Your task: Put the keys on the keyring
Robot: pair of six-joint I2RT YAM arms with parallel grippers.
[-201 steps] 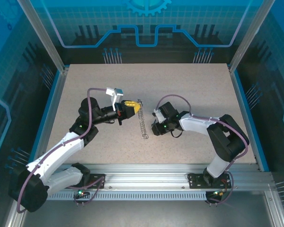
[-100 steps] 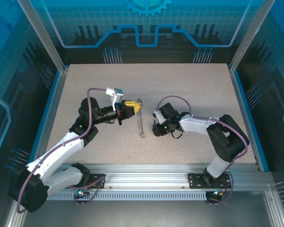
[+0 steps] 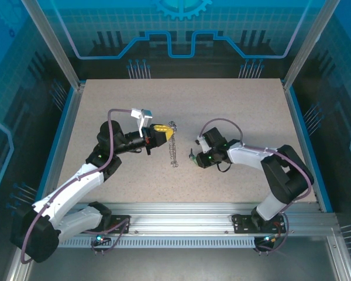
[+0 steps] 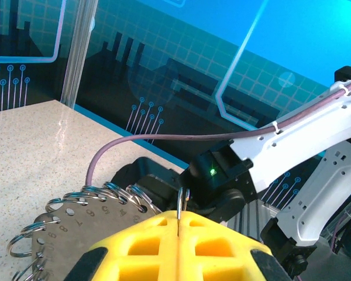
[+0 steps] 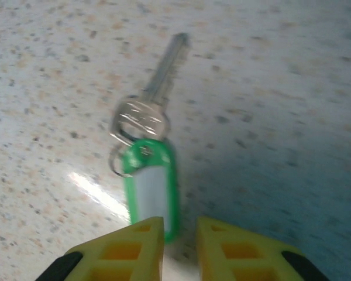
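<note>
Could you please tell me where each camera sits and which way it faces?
Top external: above and behind the arm bases, looking down at the table; both arms, left claw and right claw show.
Left wrist: on the left arm, facing across the table at the right arm; its shut fingers pinch the keyring.
Right wrist: on the right arm, looking down at the key; its fingertips stand apart.
Shared: top external and left wrist both show the keyring.

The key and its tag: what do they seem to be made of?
The key looks like silvery metal, by the dull sheen on its blade. The tag looks like glossy green plastic around a white insert, perhaps paper.
</note>
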